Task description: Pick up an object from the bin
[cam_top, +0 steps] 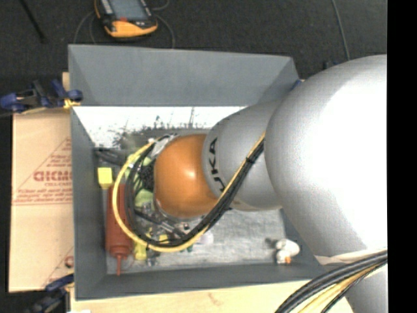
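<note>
The dark body of my gripper (147, 219) shows below the orange wrist cover, low in the bin's left half. Just left of it a red squeeze bottle (117, 231) lies along the left wall, nozzle toward the front. A yellow block (104, 177) sits beyond the bottle's far end. Near the front wall, right under the gripper, lies a small yellow piece (140, 253). A pale bluish-white thing (202, 238) peeks out at the cover's lower right edge.
A small white figure with an orange spot (285, 250) rests in the front right corner. The arm and its orange cover with yellow and black cables hide the bin's middle and right side. Dark specks mark the floor by the back wall.
</note>
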Motion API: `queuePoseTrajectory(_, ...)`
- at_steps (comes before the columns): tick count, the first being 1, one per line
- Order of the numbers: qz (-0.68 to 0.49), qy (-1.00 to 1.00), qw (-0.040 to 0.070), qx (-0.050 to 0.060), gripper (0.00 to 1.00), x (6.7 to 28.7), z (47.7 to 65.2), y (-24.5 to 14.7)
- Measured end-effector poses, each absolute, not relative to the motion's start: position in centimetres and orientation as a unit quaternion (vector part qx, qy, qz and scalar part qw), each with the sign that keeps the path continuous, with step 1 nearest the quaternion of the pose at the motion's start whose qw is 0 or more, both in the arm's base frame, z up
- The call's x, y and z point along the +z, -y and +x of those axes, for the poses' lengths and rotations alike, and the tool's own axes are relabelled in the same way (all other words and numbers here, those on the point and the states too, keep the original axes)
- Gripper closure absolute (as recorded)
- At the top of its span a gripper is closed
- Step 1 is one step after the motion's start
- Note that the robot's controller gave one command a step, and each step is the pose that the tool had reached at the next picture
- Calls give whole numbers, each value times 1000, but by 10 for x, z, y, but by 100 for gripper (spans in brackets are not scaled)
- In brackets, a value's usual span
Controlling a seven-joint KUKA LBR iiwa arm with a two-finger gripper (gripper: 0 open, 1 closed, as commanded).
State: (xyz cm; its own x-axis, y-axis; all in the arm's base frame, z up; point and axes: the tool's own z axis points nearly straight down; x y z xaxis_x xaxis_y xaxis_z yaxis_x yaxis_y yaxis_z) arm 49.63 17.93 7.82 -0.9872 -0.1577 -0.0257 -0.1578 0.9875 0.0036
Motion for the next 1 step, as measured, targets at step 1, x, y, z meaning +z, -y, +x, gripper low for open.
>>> queuePoseTrajectory(1, -79, -997, 13, 3, 100, 78, 496, -179)
